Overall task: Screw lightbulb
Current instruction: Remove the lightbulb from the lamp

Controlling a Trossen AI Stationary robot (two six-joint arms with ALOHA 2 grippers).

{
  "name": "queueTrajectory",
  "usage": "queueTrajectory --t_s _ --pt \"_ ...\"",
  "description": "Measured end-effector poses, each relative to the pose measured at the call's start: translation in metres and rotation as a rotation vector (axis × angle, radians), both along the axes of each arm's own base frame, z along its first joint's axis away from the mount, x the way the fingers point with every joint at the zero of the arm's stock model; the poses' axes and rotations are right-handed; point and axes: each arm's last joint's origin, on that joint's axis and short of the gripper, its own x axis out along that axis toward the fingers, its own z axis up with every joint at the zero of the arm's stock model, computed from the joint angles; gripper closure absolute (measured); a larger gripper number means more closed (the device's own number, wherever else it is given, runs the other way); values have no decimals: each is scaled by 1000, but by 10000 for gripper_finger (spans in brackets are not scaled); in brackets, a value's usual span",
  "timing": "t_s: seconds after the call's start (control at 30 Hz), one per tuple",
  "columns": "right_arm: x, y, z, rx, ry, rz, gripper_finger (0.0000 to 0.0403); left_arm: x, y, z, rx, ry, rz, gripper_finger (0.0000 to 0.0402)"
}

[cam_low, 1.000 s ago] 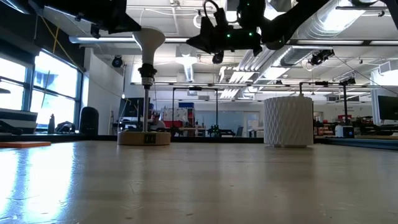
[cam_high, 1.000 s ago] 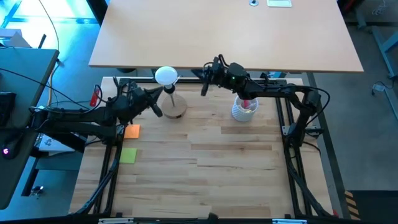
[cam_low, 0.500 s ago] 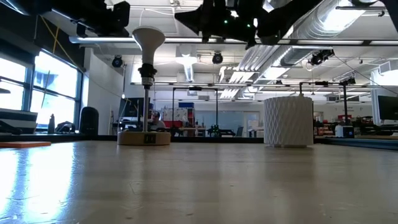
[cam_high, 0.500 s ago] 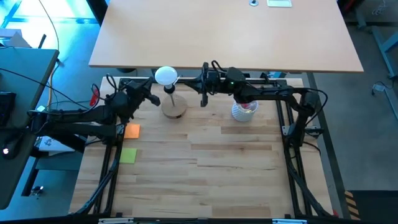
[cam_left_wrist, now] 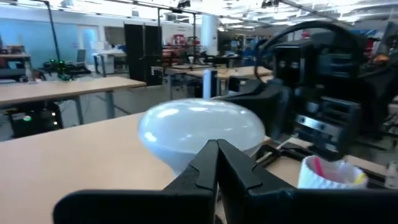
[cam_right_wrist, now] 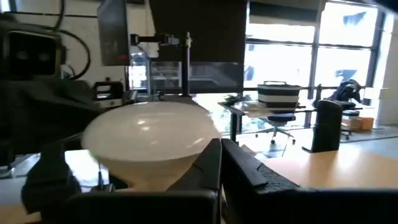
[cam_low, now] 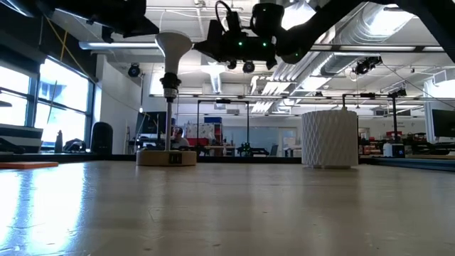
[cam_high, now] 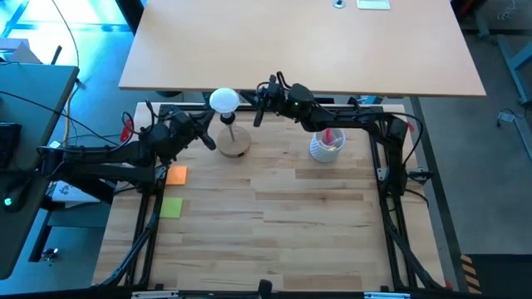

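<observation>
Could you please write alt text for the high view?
A white lightbulb sits atop a post on a round wooden base. The left end effector is beside the post; the right end effector is near the bulb.

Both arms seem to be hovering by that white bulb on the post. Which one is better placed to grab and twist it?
Probably the right. Its claw sits level with the lightbulb, just beside the globe. The left claw is at about the same height. Both look shut, so either must open first.
</observation>
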Motion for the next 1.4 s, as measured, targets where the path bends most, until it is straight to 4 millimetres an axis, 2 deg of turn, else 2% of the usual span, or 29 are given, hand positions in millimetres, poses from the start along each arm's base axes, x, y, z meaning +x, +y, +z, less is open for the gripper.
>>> queueTrajectory --t_s 0.13,0.23,0.33,0.43,0.53,0.73,0.9,1.0,1.1,1.2,1.3,1.4 --pt "-2 -4 0 1 3 -12 403 0 -8 0 -15 -4 -5 401" --pt "-3 -4 2 1 9 1 403 -6 -11 -1 -30 17 111 401" --pt "-5 2 8 -44 8 172 403 -16 -11 -1 -52 20 282 401" --pt "-3 12 11 -86 -11 329 403 -23 -5 2 -36 22 358 401" --pt "0 18 12 -81 -23 268 403 -22 3 5 -10 2 279 401" --pt "2 14 6 -54 2 146 403 -10 9 4 -48 -76 37 401" --pt "-1 4 6 -9 -2 31 403 2 0 0 -122 -112 -177 401" --pt "-4 -2 7 -3 -19 -32 403 4 -9 0 -136 -126 -221 402" --pt "-8 -9 10 -9 -48 -77 403 0 -15 1 -114 -107 -159 402" --pt "-11 -14 11 -3 -47 -48 403 -8 -17 2 -97 -76 -7 402" --pt "-15 -14 15 -14 -45 134 403 -18 -15 3 -73 -43 191 402" --pt "-17 -8 18 -25 -41 404 403 -25 -10 6 -32 -6 324 402"
